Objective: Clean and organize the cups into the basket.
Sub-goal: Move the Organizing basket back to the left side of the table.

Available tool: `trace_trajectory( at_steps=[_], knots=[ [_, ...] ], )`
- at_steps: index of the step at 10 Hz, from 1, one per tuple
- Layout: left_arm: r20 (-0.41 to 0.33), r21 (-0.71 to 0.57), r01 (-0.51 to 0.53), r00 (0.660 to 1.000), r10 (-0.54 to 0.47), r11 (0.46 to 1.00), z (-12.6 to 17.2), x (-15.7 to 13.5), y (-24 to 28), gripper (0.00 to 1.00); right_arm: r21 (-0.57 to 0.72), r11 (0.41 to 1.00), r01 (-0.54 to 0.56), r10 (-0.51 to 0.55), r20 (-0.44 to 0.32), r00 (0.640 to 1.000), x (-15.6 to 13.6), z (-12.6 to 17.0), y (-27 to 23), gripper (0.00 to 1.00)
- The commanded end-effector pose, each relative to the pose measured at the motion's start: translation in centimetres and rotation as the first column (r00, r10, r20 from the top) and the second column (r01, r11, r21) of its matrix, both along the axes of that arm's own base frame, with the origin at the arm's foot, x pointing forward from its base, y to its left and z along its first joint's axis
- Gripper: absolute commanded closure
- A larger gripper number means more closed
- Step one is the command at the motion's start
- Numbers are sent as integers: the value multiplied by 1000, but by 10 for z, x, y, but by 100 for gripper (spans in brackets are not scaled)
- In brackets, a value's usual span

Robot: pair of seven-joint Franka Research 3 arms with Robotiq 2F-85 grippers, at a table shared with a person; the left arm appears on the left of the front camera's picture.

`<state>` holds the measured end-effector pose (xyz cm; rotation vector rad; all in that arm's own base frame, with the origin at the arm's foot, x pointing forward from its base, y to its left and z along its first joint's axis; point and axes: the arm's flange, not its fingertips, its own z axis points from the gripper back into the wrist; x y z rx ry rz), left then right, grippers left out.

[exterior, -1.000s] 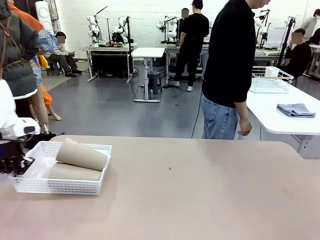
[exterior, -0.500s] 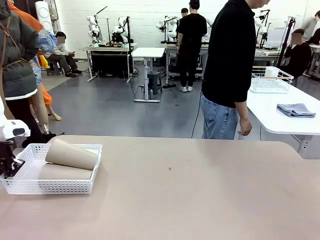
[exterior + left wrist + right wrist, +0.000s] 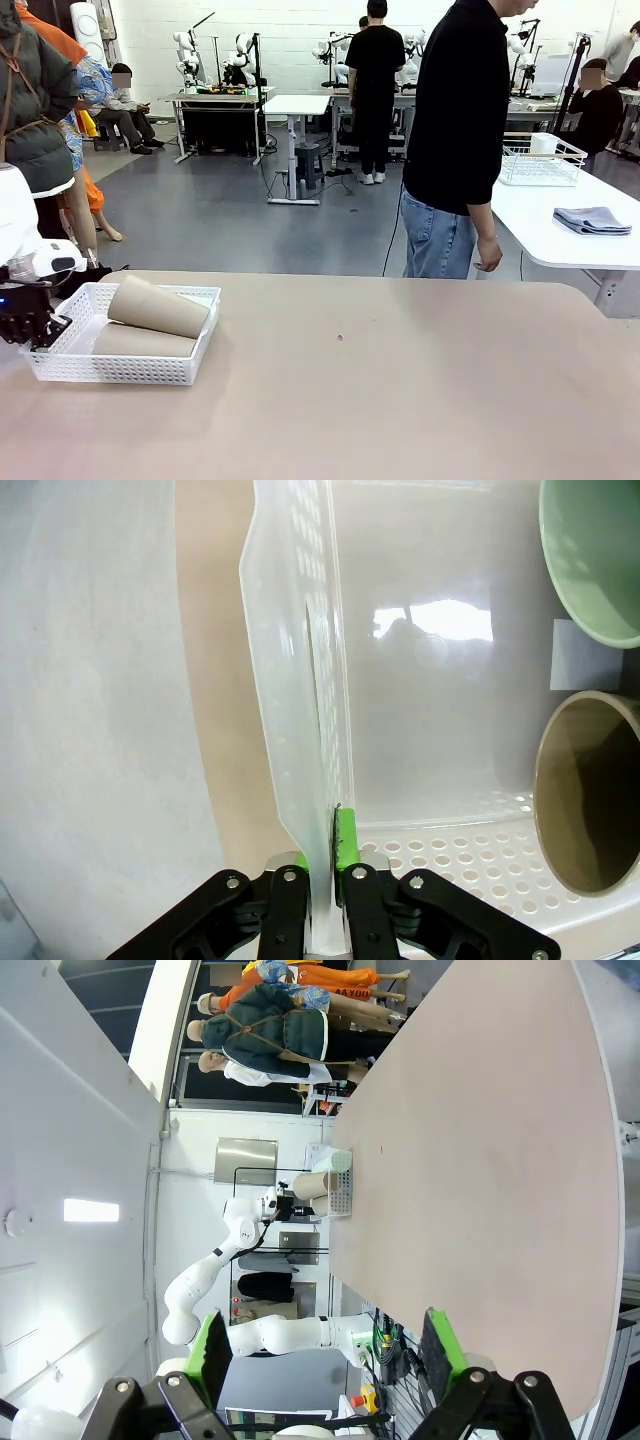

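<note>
Left fingers are clamped tight on the end wall of the basket, 1 green pad inside the lattice, 1 outside. From the front, the basket sits on the counter at my far left, near the edge, with my left fingers on its left end.

Contents: 2 tan cups lying on their sides, 1 stacked on the other, and 1 mint-green cup. The wrist view shows 1 mint-green cup mouth and 1 tan mouth facing my grip.

Right fingers spread fully apart, holding nothing, well away from the basket.

Step in hand, as I judge it: positioning the loaded basket by its wall.

Notes for doing it well:
- Keep the basket floor flat on the counter; slide, do not lift. The wall is thin and already bows at the pinch.
- Move slowly; the upper cup rests loose and could roll off.
- Keep the basket away from the counter edge.
</note>
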<state>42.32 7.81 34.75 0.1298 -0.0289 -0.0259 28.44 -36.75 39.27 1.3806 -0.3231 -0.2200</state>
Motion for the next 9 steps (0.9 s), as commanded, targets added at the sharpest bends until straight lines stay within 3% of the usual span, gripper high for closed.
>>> trace_trajectory(
  at_steps=[1, 2, 3, 4, 6, 7, 9],
  knots=[
    [3, 35, 25, 1000, -25, 999, -9, 3, -6, 95, -8, 1000, 8, -8, -2, 1000, -2, -1, 4, 0],
    [7, 29, 31, 999, -32, 999, -10, 2, -6, 54, -8, 1000, 8, -8, -2, 1000, -2, -1, 4, 0],
    [14, 28, 36, 999, -37, 999, -10, 2, -6, 36, -8, 1000, 8, -8, -2, 1000, -2, -1, 4, 0],
    [19, 32, 39, 999, -39, 999, -8, 1, -6, 0, -8, 1000, 8, -8, -2, 1000, -2, -1, 4, 0],
    [18, 36, 39, 999, -40, 999, -9, 0, -5, 0, -8, 1000, 8, -8, -2, 1000, -2, -1, 4, 0],
    [15, 34, 41, 999, -41, 999, -9, 0, -4, 15, -8, 1000, 8, -8, -2, 1000, -2, -1, 4, 0],
    [21, 35, 42, 999, -42, 999, -8, -1, -3, 0, -8, 1000, 8, -8, -2, 1000, -2, -1, 4, 0]
  ],
)
